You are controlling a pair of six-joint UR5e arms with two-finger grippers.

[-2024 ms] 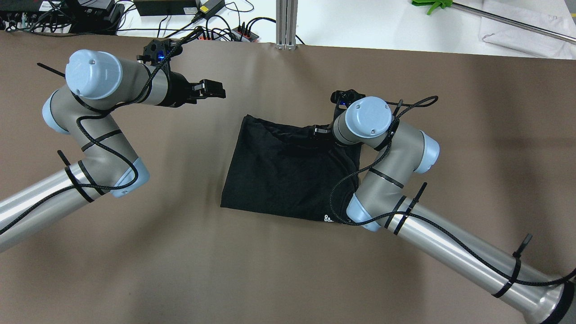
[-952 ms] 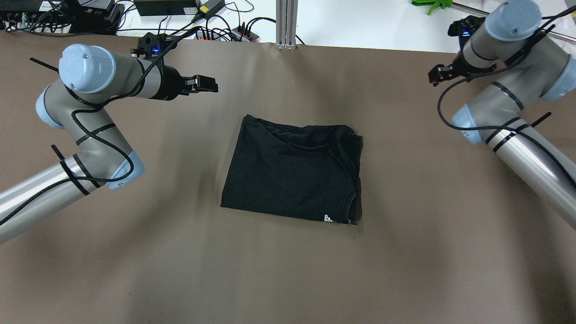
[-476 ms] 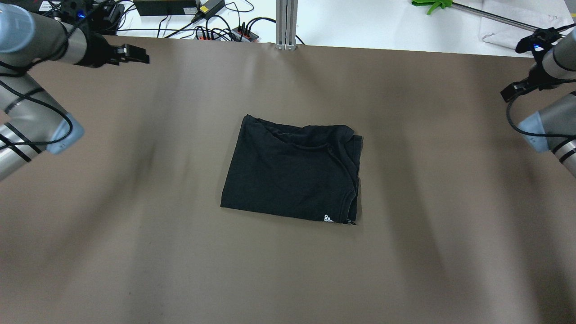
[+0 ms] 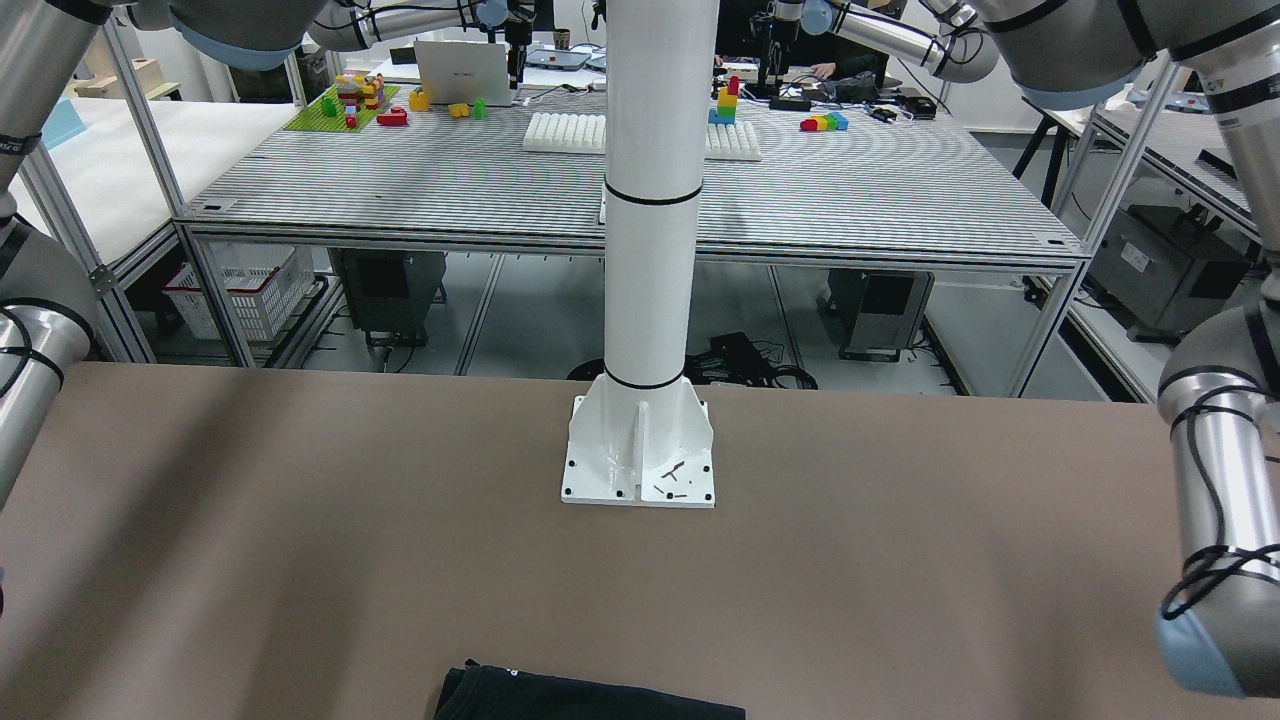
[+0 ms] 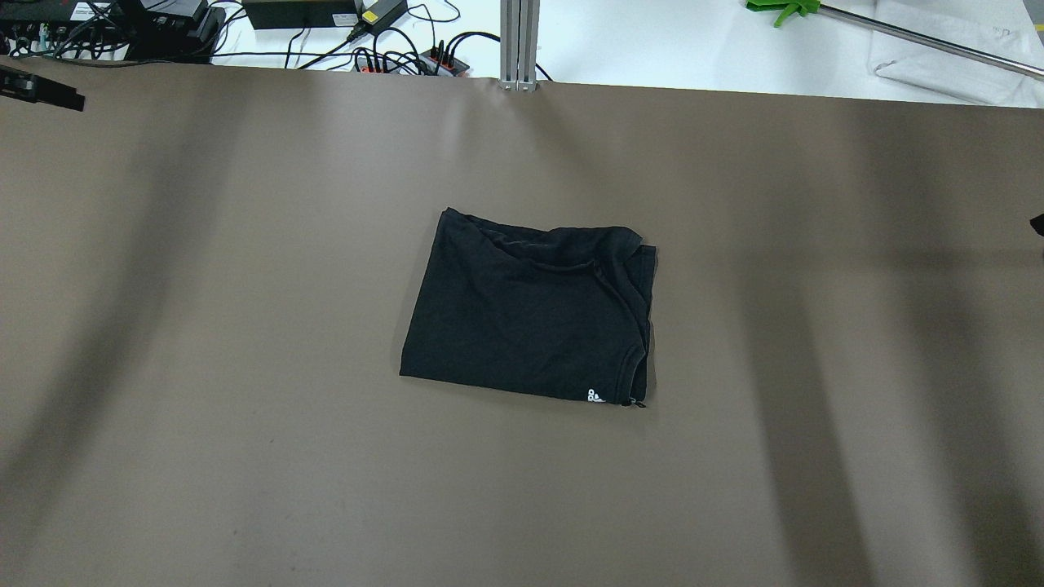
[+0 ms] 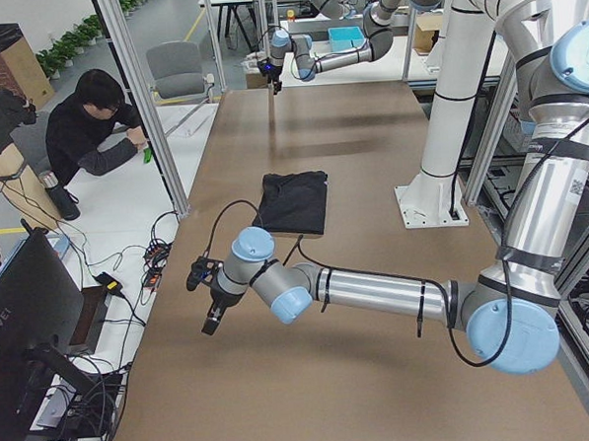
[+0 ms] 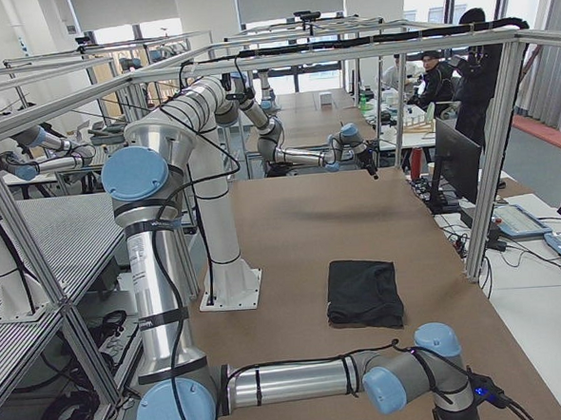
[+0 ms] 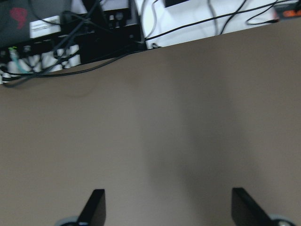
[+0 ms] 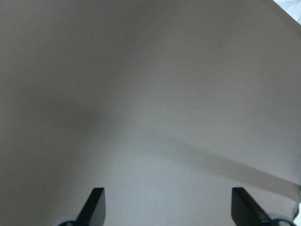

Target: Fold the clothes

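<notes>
The black garment lies folded into a rough rectangle at the table's middle, with a small white logo at its near right corner. It also shows in the front view, the exterior left view and the exterior right view. My left gripper is open and empty over bare table near the far left edge; only its tip shows overhead. My right gripper is open and empty over bare table at the right side.
Cables and power strips lie beyond the table's far edge, beside an aluminium post. A green clamp on a rod lies at the far right. The white pillar base stands at the robot's side. An operator sits beyond the table.
The right gripper left the garment's far edge. Both arms swung outward to the table's sides and nearly out of the overhead view. The garment has not moved.
</notes>
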